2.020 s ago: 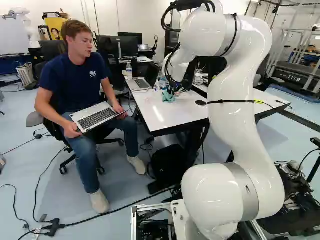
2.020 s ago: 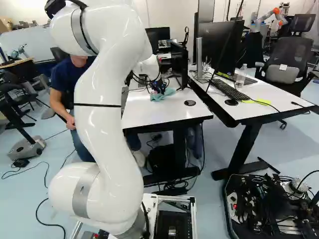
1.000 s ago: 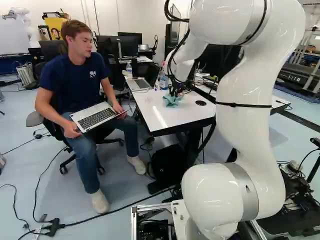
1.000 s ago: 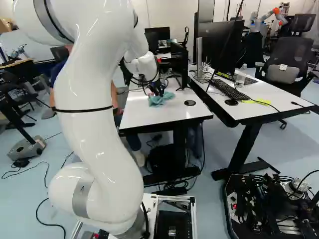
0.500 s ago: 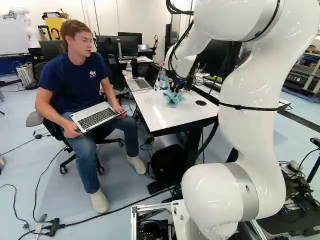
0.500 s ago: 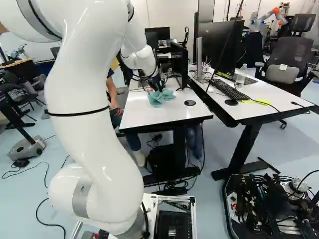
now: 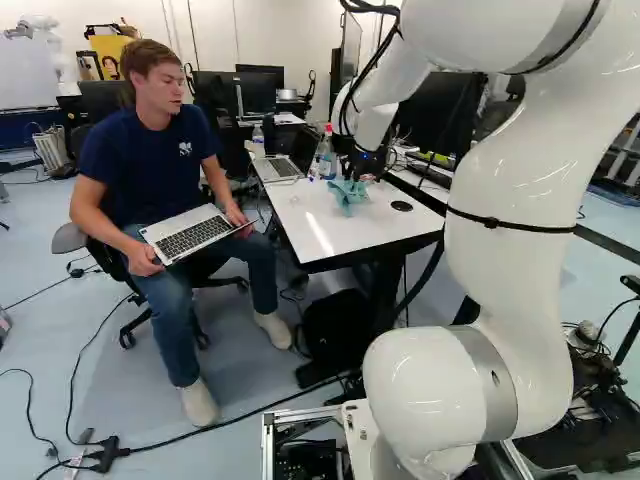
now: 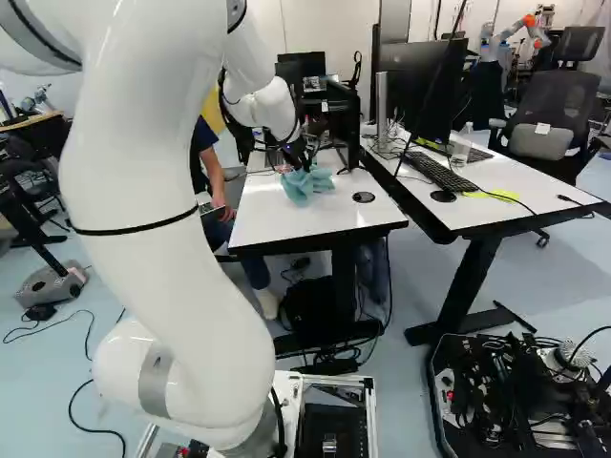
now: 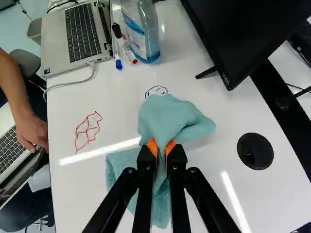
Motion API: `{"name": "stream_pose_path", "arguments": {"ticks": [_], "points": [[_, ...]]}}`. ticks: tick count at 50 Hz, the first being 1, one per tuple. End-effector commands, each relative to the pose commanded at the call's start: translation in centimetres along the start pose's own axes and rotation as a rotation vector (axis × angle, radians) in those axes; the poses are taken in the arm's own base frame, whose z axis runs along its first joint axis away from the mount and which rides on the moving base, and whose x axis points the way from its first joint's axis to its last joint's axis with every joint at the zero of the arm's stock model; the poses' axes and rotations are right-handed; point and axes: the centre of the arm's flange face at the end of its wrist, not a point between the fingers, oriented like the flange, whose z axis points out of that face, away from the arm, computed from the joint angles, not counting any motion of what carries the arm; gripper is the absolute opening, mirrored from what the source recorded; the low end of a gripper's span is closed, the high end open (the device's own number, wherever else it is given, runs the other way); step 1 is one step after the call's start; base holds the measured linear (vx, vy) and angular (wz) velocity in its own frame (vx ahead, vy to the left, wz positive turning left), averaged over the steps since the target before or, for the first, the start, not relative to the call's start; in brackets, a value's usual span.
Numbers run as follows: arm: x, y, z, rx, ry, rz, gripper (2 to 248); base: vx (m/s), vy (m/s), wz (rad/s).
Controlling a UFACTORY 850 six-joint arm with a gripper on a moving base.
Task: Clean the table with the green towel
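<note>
In the left base view my gripper (image 7: 360, 168) is over the white table (image 7: 318, 238), at the top of the green towel (image 7: 348, 196). Seen from the wrist, the gripper (image 9: 162, 145) is shut on a bunched fold of the towel (image 9: 170, 116), its orange pads pinching it from both sides. Cloth spreads ahead of the fingers and drapes beneath them; whether its lower part touches the table I cannot tell. Red marker lines (image 9: 88, 130) lie to one side of the towel, and a blue scribble (image 9: 156, 90) shows just past its far edge.
A bottle of blue liquid (image 9: 142, 34), markers (image 9: 118, 48) and a laptop (image 9: 80, 34) stand or lie farther along the table. A monitor (image 9: 233, 29) and a round black desk insert (image 9: 255, 151) are on the other side. A seated person (image 7: 160, 150) holds another laptop beside the table.
The arm has swung and its gripper has shifted slightly to the right in the left base view, drawing the towel along. The towel now stands taller and more gathered under the gripper. The base is still.
</note>
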Motion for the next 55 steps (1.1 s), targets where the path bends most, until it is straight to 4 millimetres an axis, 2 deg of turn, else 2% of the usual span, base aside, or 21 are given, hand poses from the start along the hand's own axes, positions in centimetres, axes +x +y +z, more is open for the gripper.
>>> {"name": "stream_pose_path", "arguments": {"ticks": [55], "points": [[-4.8,0.4,-3.9,-0.004,-0.017,0.006,39,0.000,0.000,0.000]]}}
